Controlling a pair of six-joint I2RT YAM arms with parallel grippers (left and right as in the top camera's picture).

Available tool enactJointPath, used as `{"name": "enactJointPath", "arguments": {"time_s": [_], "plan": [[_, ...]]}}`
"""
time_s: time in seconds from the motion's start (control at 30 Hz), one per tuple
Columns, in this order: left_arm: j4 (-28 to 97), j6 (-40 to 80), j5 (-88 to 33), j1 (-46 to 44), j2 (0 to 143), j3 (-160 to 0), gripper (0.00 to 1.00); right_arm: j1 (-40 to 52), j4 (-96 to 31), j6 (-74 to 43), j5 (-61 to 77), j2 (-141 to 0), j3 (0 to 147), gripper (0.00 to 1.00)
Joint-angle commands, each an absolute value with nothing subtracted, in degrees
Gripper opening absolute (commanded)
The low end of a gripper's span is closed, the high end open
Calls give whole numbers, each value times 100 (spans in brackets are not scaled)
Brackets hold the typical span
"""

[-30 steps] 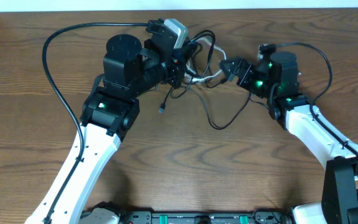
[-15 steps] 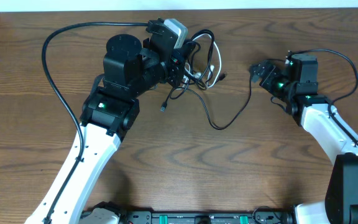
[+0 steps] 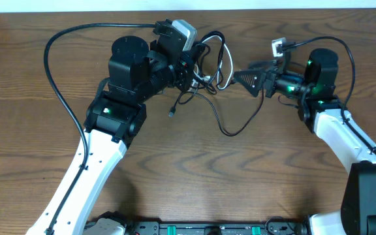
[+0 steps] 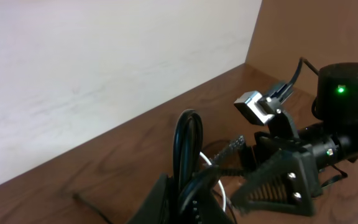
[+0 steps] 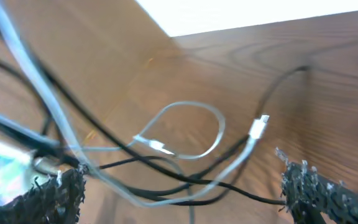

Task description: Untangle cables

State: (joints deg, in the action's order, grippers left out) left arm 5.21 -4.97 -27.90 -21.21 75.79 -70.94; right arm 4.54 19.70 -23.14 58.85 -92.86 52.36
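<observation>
Since half a second earlier, the right gripper (image 3: 239, 76) had swung back leftward toward the cables (image 3: 209, 83), and it hung just beside the tangle with its jaws spread wide and empty. The left gripper (image 3: 189, 72) was clamped on the bundle near the far edge of the table (image 3: 175, 176), apparently holding most of the loops off the wood. One black cable (image 3: 228, 133) trailed down in a curve onto the table, and the white cable (image 5: 188, 104) looped in front of the right gripper.
</observation>
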Motion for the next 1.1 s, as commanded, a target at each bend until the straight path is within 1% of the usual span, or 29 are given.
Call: {"name": "enactJointPath", "arguments": {"time_s": [0.0, 0.4, 0.53, 0.57, 0.67, 0.73, 0.93, 1.0, 1.07], "plan": [[541, -598, -2735, -2119, 7566, -7168, 8, 642, 2108, -2204, 6357, -9266, 5260, 99], [541, -569, -2810, -2139, 7566, -7168, 8, 1264, 2532, -2045, 5946, -9266, 5260, 99], [532, -574, -3044, -2169, 7566, -7168, 8, 1387, 2766, -1920, 5946, -9266, 5260, 99], [532, -576, -3041, -2167, 7566, -7168, 8, 1402, 2766, -1835, 5948, -9266, 5260, 98], [416, -576, -3039, -2167, 7566, -7168, 8, 1509, 2720, -1288, 6086, -9266, 5258, 74], [311, -576, -3039, -2167, 7566, -7168, 8, 1553, 2718, -993, 6213, -9266, 5258, 67], [-25, -578, -3035, -2156, 7566, -7168, 8, 1592, 2714, -904, 6257, -9266, 5258, 62], [-161, -576, -3037, -2156, 7566, -7168, 8, 1597, 2714, -821, 6309, -9266, 5258, 62], [-329, -572, -3041, -2156, 7566, -7168, 8, 1610, 2718, -696, 6403, -9266, 5258, 68]]}}
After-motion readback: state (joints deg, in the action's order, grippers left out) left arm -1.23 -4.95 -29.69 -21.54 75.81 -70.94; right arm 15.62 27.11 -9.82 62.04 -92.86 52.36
